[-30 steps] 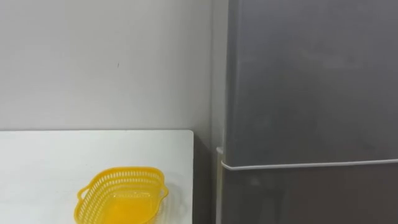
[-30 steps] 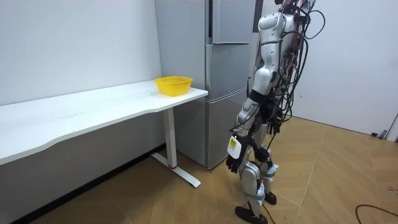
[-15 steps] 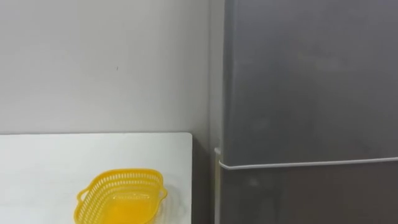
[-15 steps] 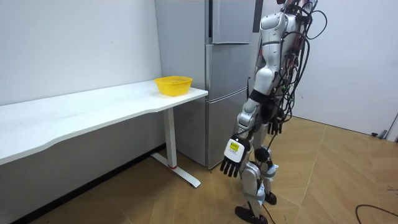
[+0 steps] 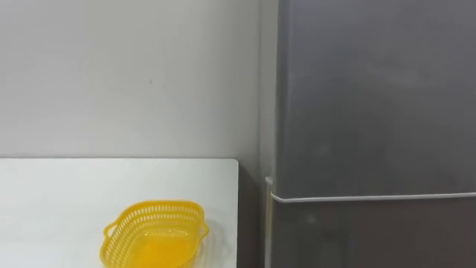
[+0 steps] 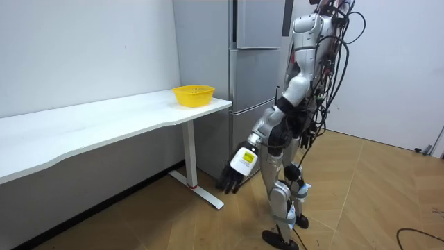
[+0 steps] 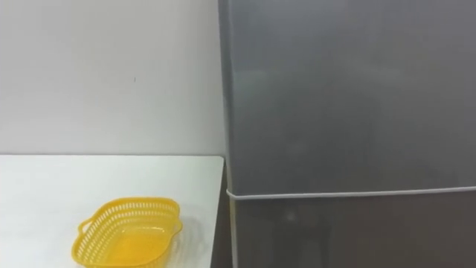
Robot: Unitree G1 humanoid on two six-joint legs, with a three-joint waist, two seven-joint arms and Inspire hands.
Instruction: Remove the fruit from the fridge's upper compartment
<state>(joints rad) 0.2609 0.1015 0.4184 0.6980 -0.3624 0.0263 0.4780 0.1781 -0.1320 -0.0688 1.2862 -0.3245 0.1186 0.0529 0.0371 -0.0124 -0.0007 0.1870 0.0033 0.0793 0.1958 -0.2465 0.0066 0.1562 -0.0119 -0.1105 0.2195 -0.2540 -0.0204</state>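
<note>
While the fridge (image 5: 372, 112) stands closed, left robot hand (image 6: 234, 173) low before it, released and empty, yellow basket (image 5: 155, 234) on table (image 5: 59, 201).

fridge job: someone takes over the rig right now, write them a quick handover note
Left hand: open, holding nothing, held out low in front of the robot, well below the fridge's upper door.
Robot stands facing the fridge, with the white table on its left.
Upper fridge door: shut, and so is the lower door under it.
Yellow basket: on the table end nearest the fridge, looks empty.
Done: nothing yet.
Left: open the upper door, take the item out, probably drop it in the basket.
</note>
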